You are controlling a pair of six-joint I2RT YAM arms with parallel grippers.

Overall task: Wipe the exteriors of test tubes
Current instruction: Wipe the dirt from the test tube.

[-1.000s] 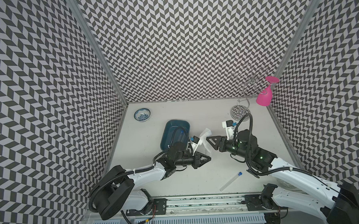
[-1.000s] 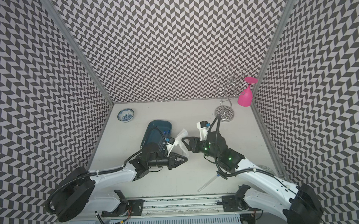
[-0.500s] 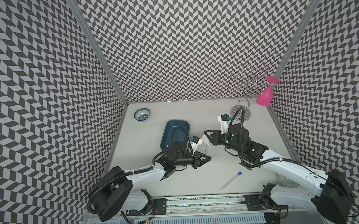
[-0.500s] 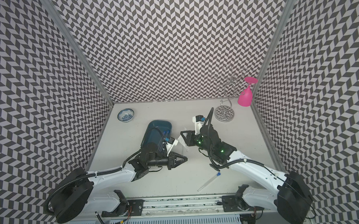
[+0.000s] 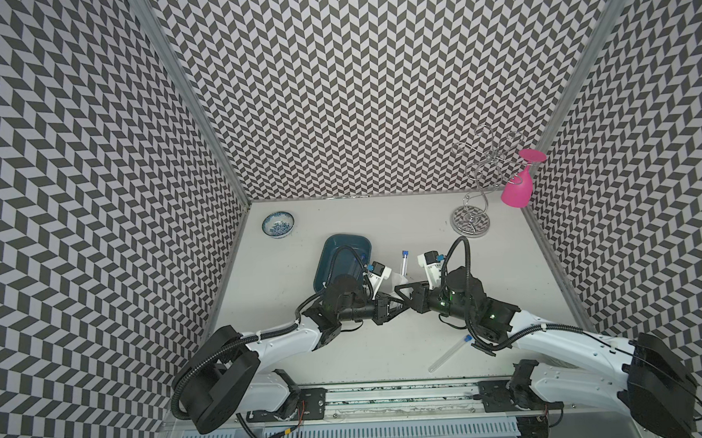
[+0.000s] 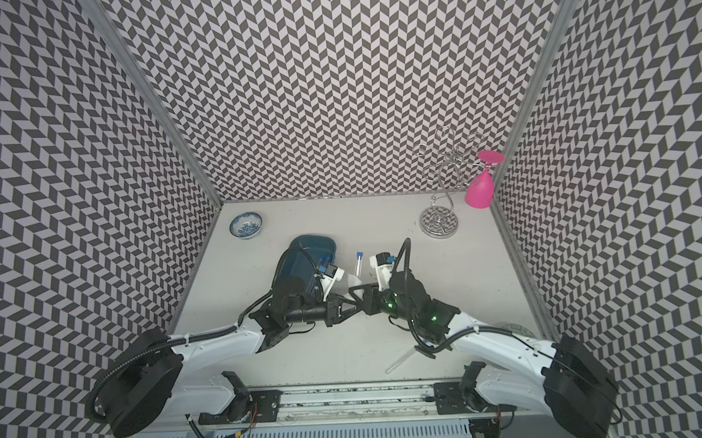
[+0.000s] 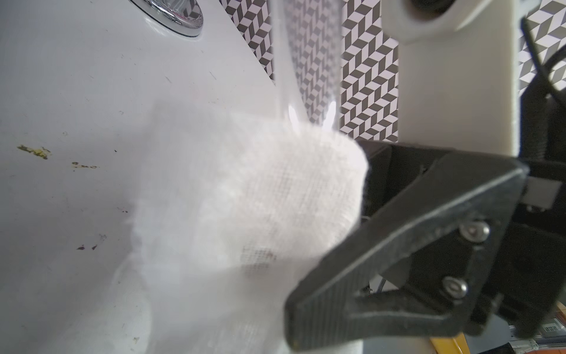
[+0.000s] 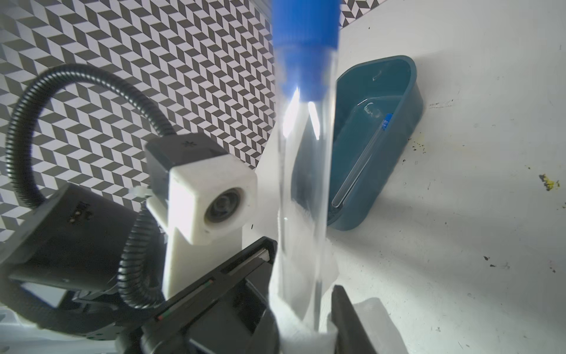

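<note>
1 test tube (image 8: 303, 171) pinched through the wipe (image 7: 245, 199) by left gripper (image 5: 392, 309), right gripper (image 5: 406, 301) still part open around it; slide slowly, pressure even.

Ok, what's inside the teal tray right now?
One blue-capped test tube lies in the teal tray. The held tube and wipe hide part of it, so others may be unseen.

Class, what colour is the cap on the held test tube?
Blue cap; the right wrist view shows it best.

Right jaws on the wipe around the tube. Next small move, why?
Probably slide the right gripper and wipe along the test tube toward its blue cap: the wipe covers only the lower end, the glass above is bare; the left gripper is shut at the base.
</note>
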